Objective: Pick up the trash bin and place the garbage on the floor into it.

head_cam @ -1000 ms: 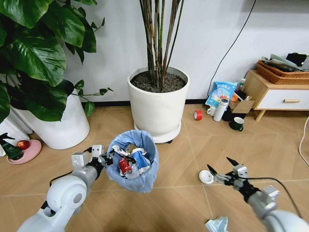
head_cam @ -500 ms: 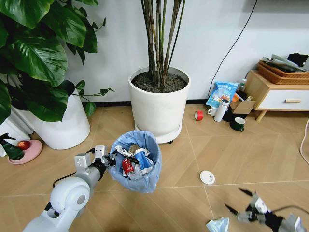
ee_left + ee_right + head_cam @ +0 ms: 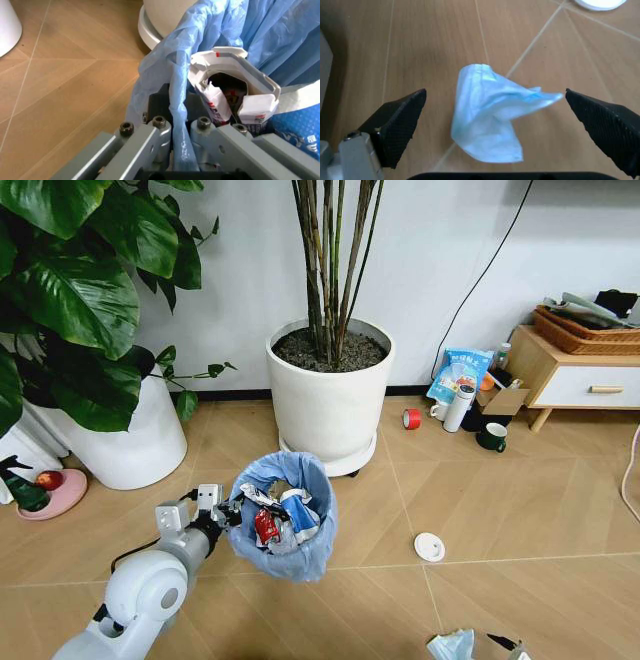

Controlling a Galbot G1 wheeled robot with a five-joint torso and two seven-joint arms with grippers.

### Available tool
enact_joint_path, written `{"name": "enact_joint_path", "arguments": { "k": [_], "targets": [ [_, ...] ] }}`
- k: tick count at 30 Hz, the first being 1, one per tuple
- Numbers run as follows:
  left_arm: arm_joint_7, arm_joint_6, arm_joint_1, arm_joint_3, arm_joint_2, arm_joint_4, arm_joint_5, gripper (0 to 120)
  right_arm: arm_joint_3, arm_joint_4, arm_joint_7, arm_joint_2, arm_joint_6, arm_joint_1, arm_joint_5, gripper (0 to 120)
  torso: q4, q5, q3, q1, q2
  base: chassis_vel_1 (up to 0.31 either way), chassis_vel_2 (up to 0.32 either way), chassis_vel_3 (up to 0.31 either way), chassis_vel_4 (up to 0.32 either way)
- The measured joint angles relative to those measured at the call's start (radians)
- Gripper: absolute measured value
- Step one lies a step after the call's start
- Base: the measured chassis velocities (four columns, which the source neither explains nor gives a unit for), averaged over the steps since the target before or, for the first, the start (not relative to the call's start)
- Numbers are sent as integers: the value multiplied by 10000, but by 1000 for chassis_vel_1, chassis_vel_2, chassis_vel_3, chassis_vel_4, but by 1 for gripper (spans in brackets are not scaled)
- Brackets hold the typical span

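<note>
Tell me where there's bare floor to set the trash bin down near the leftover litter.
Bare floor lies between the trash bin, held by the left gripper, and the white lid, and right of the lid. It's crowded by the cabinet: red tape roll, thermos, green mug. The open right gripper hangs over the face mask.

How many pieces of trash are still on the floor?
2: the white lid right of the trash bin, and the blue face mask beneath the open right hand. More may be hidden.
</note>
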State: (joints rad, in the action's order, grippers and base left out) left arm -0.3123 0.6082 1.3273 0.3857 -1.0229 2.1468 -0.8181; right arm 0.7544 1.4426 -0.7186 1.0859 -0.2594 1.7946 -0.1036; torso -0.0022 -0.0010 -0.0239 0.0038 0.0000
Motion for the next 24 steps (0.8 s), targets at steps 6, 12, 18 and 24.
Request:
{"name": "enact_joint_path", "arguments": {
  "k": [6,12,18,24],
  "targets": [
    [-24,-12,16,14,88,51,-9,0,-236,-559,99,367,-166,-453,329,100,0,3,0,0,0,0,0,0,0],
    [-60,-20,18,35,168,84,-52,0,-330,-1284,141,606,-426,-895,542,93,0,2,0,0,0,0,0,0,0],
    [-106,-23,29,13,166,85,-55,0,-395,-1548,228,737,-482,-1048,539,73,0,3,0,0,0,0,0,0,0],
    [-144,-23,-11,-21,251,96,-93,0,-414,-1644,313,812,-543,-1143,475,50,0,1,0,0,0,0,0,0,0]
  ]
}}
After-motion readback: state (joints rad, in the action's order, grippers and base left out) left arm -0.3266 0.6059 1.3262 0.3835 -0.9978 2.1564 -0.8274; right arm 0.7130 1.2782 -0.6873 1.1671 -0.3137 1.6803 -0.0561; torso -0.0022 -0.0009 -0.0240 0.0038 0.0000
